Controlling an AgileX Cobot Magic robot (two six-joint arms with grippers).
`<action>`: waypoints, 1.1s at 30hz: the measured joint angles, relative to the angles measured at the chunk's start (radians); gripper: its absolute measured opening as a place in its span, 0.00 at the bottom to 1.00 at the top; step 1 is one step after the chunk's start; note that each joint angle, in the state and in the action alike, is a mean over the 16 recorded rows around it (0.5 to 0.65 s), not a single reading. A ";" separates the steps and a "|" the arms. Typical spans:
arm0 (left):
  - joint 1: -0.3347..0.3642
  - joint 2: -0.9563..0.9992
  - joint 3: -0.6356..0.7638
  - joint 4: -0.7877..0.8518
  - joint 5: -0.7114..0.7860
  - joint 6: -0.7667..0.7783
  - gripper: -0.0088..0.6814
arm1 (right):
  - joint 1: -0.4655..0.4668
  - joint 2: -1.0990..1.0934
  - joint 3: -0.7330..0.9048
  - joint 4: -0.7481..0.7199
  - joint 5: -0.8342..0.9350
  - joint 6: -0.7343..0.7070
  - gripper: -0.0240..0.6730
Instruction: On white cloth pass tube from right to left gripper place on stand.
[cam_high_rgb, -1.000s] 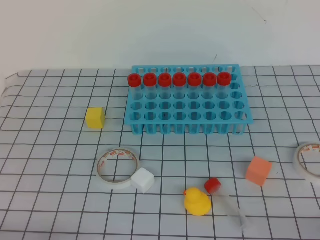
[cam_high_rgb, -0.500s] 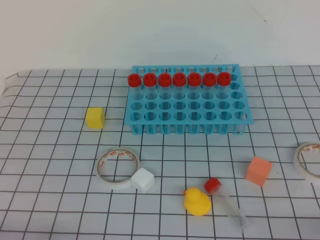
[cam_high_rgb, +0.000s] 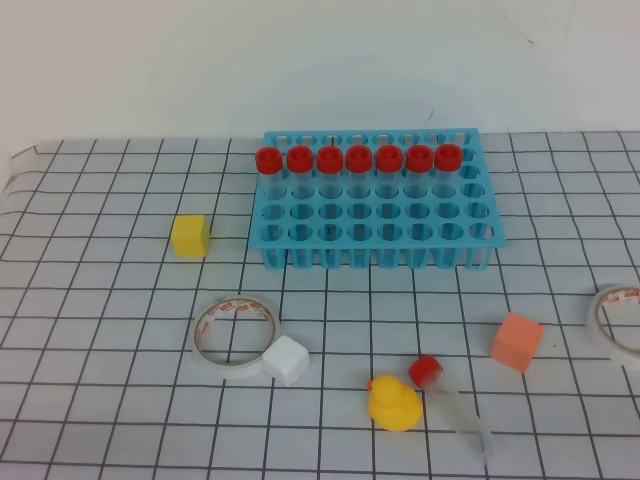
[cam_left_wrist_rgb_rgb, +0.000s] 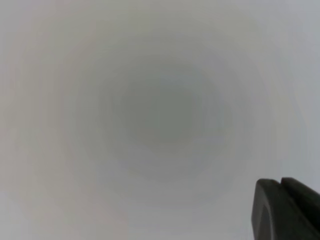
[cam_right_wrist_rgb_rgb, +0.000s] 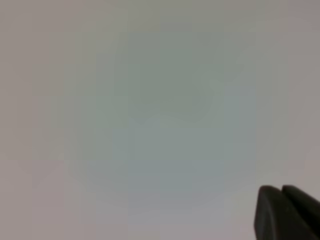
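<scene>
A clear tube (cam_high_rgb: 452, 402) with a red cap lies flat on the white cloth (cam_high_rgb: 110, 400) at the front, its cap beside a yellow duck. The blue stand (cam_high_rgb: 374, 212) sits at the back middle with several red-capped tubes (cam_high_rgb: 358, 160) upright in its rear row. Neither arm appears in the exterior high view. In the left wrist view the left gripper (cam_left_wrist_rgb_rgb: 281, 186) shows only at the lower right corner, fingers together, against a blank pale surface. The right gripper (cam_right_wrist_rgb_rgb: 282, 192) looks the same in the right wrist view, shut and holding nothing.
A yellow rubber duck (cam_high_rgb: 394, 403) touches the lying tube's cap. A tape roll (cam_high_rgb: 236, 332) and a white cube (cam_high_rgb: 285, 360) sit front left, a yellow cube (cam_high_rgb: 190, 236) left, an orange cube (cam_high_rgb: 517, 341) right, another tape roll (cam_high_rgb: 618, 320) at the right edge.
</scene>
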 joint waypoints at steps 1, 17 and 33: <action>0.000 0.000 0.000 0.000 -0.042 -0.012 0.01 | 0.000 0.000 0.000 0.000 -0.054 0.005 0.03; 0.000 0.000 -0.012 0.074 -0.294 -0.166 0.01 | 0.000 0.000 -0.003 0.055 -0.397 0.079 0.03; 0.000 0.112 -0.348 0.154 0.573 -0.307 0.01 | 0.000 0.134 -0.393 0.189 0.496 0.011 0.03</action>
